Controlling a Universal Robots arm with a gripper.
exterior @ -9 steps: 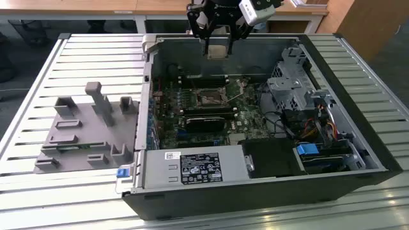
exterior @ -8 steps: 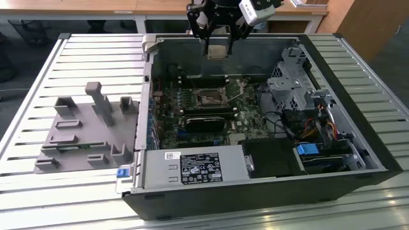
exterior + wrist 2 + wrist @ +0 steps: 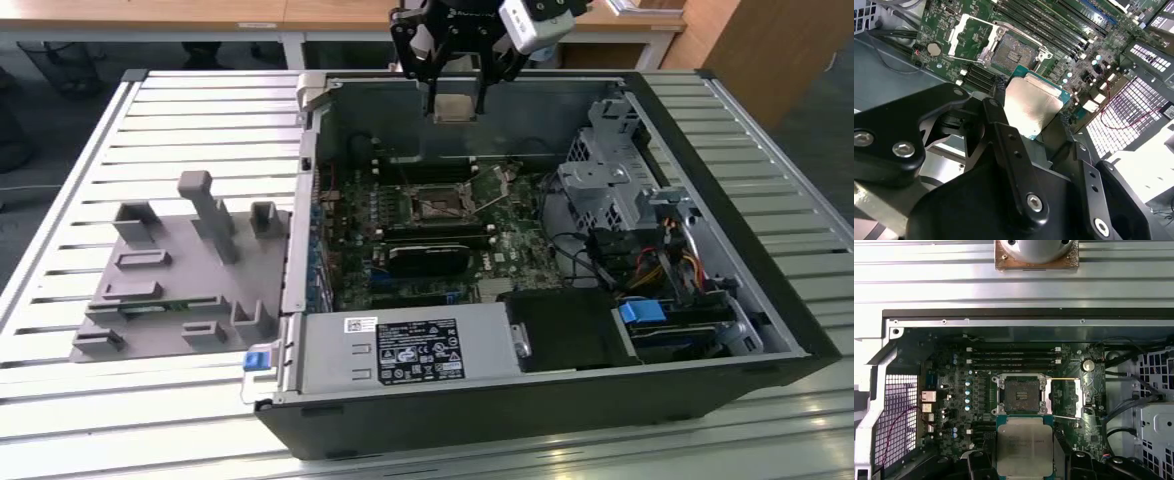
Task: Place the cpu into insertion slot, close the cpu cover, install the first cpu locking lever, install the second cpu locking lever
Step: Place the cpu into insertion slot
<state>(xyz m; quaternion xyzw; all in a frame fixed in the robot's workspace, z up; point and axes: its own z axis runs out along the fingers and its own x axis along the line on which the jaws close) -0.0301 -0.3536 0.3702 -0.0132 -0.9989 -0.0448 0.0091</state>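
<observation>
gripper: we clamp the cpu.
insertion slot: bare (cpu cover open).
left: all four steps, we judge.

A slatted metal table is spanning the scene. Wooden desks are standing behind it, and a wooden cabinet is standing on grey floor.

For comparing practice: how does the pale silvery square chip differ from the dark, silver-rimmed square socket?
The pale silvery square cpu is held in the gripper, clear of the green board; the silver-rimmed insertion slot sits on it, empty. The cpu's face is pale, the slot's centre dark. Both are square.
</observation>
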